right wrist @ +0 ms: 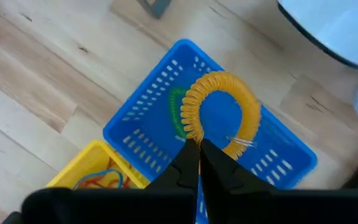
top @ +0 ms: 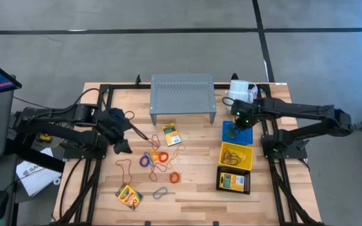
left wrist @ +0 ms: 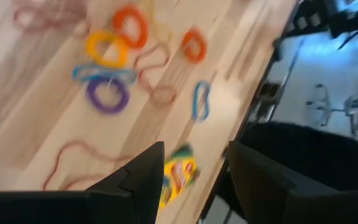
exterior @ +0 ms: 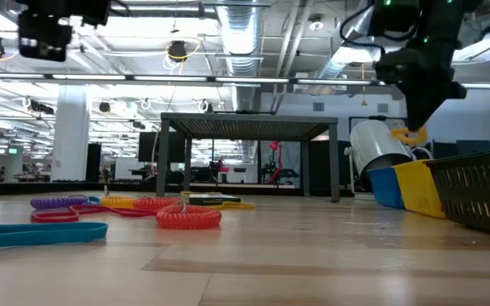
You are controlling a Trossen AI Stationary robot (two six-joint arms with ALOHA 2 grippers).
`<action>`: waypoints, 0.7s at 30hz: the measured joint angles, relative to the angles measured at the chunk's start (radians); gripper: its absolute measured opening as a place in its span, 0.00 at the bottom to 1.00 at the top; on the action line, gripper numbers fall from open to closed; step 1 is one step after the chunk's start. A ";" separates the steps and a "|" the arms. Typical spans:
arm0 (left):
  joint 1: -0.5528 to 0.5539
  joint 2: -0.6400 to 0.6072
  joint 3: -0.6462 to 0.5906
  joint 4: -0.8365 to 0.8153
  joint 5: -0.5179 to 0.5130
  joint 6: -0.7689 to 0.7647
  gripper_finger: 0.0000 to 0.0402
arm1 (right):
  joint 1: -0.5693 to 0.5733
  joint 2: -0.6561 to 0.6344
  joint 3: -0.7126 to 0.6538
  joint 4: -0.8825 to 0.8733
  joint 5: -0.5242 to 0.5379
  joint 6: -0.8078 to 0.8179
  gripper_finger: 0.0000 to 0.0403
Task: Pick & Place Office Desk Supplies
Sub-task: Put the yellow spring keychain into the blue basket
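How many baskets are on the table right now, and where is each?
3, in a row along the table's right side: the blue basket nearest the white paper roll, the yellow basket in the middle, and the black basket nearest the front edge. None looks hidden.

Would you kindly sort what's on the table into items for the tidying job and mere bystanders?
Job:
- loops on the wood
- yellow coil loop, pinched by right tool
- crayon boxes
- blue basket, yellow basket, black basket

Bystanders:
- grey shelf
- white roll
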 joint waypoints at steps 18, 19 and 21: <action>-0.174 -0.007 0.000 -0.076 -0.167 -0.164 0.43 | -0.073 0.000 -0.144 0.060 -0.115 -0.109 0.00; -0.180 -0.007 0.000 -0.079 -0.174 -0.173 0.43 | -0.073 0.000 -0.150 0.065 -0.115 -0.109 0.00; -0.193 -0.007 0.000 -0.097 -0.186 -0.181 0.43 | -0.073 0.000 -0.166 0.069 -0.122 -0.109 0.00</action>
